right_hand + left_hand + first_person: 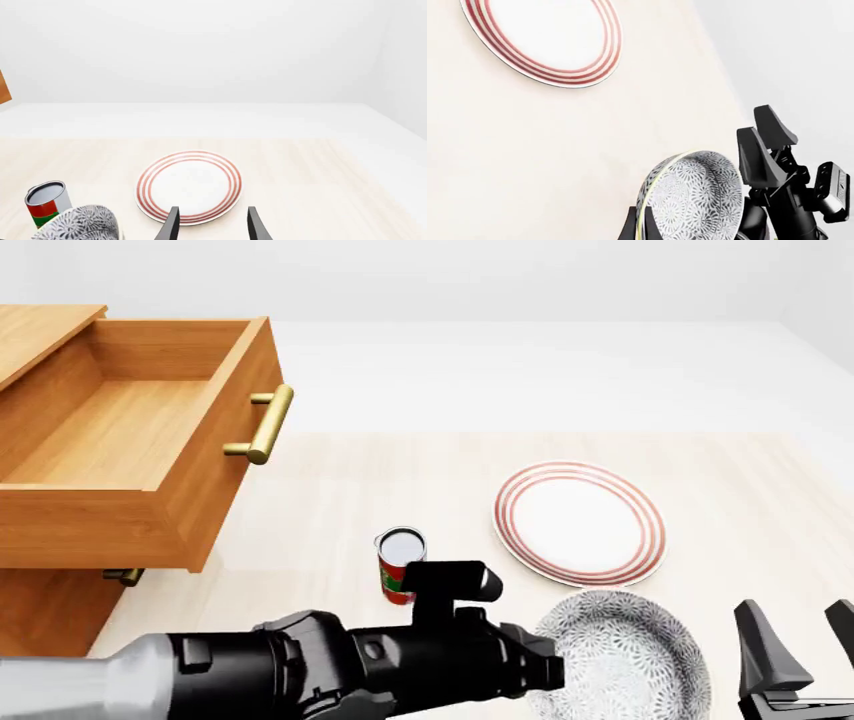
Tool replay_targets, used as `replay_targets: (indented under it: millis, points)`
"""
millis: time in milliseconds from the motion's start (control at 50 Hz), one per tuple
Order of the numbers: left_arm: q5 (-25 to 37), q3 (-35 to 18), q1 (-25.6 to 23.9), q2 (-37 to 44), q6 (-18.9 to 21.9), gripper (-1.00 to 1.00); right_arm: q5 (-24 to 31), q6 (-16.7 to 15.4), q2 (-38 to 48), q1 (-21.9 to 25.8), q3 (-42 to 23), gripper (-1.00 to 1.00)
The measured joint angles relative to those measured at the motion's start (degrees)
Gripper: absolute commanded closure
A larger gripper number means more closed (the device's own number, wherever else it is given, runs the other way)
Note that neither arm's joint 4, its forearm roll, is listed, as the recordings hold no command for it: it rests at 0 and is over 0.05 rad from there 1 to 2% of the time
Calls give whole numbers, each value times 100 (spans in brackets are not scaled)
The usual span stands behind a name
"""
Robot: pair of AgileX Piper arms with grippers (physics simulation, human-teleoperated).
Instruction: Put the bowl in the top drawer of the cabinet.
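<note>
- Pale wood-grain desk (747, 500) under a plain white backdrop fills the front view. At its left edge stands the cabinet (40, 615), its top drawer (134, 430) pulled wide open with a brass bar handle (267, 425) on the front panel; the handle of a lower drawer (123, 577) peeks out beneath.
- Front view, near edge: the left gripper (554, 672) reaches across to the bowl (627, 660), which is tilted with its speckled inside showing. A red-ringed plate (581, 523) lies just beyond the bowl, and a can (399, 565) with a red and green label stands beside it; no writing on it is legible. The right gripper (801, 640) sits at the near right corner, fingers apart, holding nothing.
- Left wrist view: the left gripper's fingers (630, 231) are closed on the bowl's (694, 200) pale rim, one each side of the wall. The right gripper (767, 135) is close beside the bowl, and the plate (544, 40) lies farther off.
- Right wrist view: spread fingers (172, 225) frame the plate (189, 186); the bowl (83, 222) is beside the can (48, 202).
</note>
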Motion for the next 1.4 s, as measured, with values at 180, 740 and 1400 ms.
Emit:
replay_targets:
  millis: [180, 740, 1400]
  points:
    - [549, -292, 129, -211, 193, 100, 0, 0, 0, 0, 0, -100]
    - [1947, -1036, 672, -1091, 634, 100, 0, 0, -1, 0, 0, -100]
    - [3032, -1487, 1602, -2101, 958, 100, 0, 0, 0, 0, 0, -100]
